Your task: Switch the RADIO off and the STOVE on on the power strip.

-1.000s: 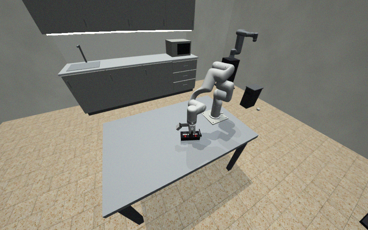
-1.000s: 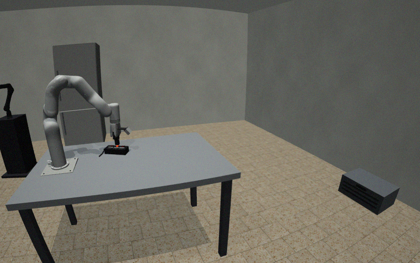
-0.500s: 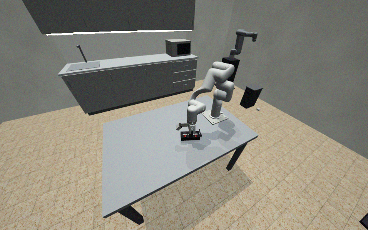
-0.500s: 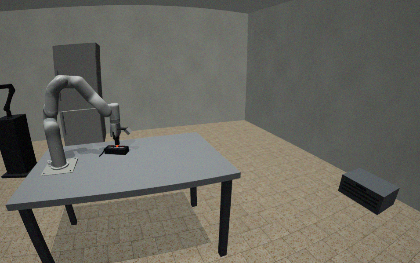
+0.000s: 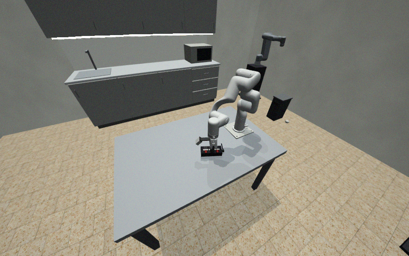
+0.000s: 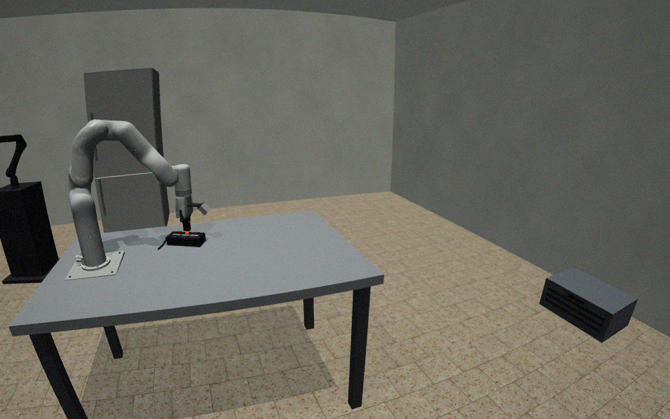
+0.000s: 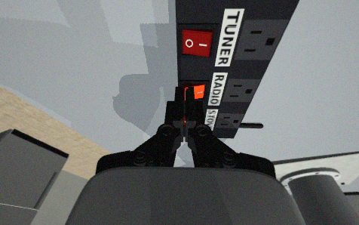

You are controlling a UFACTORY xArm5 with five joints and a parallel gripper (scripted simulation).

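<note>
A black power strip (image 5: pixel 211 153) (image 6: pixel 186 239) (image 7: pixel 237 72) lies flat on the grey table (image 5: pixel 156 168) (image 6: pixel 237 266). In the wrist view it shows white labels TUNER, RADIO and STOVE beside red rocker switches. The TUNER switch (image 7: pixel 197 43) is dark red. The RADIO switch (image 7: pixel 197 91) glows bright orange-red and is partly covered by the fingers. The STOVE switch is hidden behind the fingers. My gripper (image 7: pixel 184 98) (image 5: pixel 213 147) (image 6: pixel 186 228) is shut and empty, its fingertips pointing down onto the left side of the RADIO switch.
The arm's base plate (image 5: pixel 240 132) (image 6: pixel 95 265) is bolted to the table near the strip. A short black cord (image 7: pixel 252 125) sticks out of the strip's end nearest the base. A kitchen counter (image 5: pixel 141 87) stands behind the table.
</note>
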